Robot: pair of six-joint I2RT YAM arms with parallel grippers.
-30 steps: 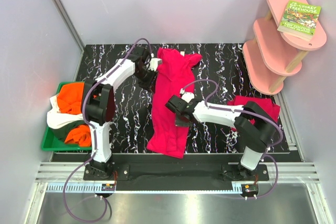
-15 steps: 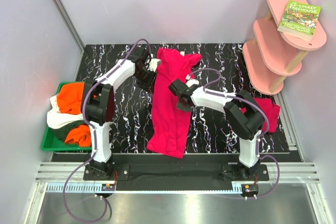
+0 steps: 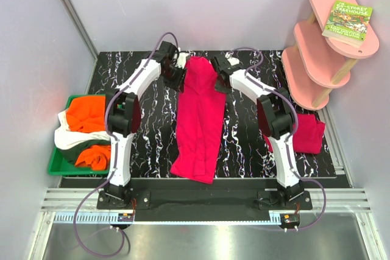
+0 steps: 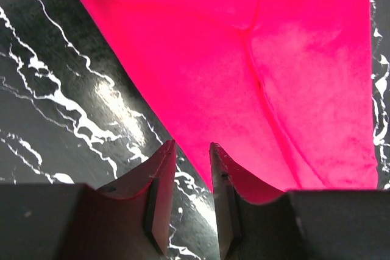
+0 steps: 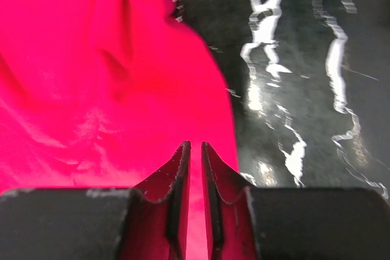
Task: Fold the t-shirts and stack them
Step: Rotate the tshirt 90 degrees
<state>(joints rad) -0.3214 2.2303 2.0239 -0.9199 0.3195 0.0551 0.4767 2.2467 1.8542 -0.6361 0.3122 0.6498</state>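
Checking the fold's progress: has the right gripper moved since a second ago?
Yes. The right gripper went from the middle of the crimson-pink cloth t-shirt to its far end, toward the far edge of the black marbled table.

Bright even light, glare on table [image 5: 262, 89]

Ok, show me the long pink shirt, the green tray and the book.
pink shirt [image 3: 200, 120]: top view, middle of the cloth.
green tray [image 3: 60, 167]: top view, near rim.
book [image 3: 348, 21]: top view, front cover.
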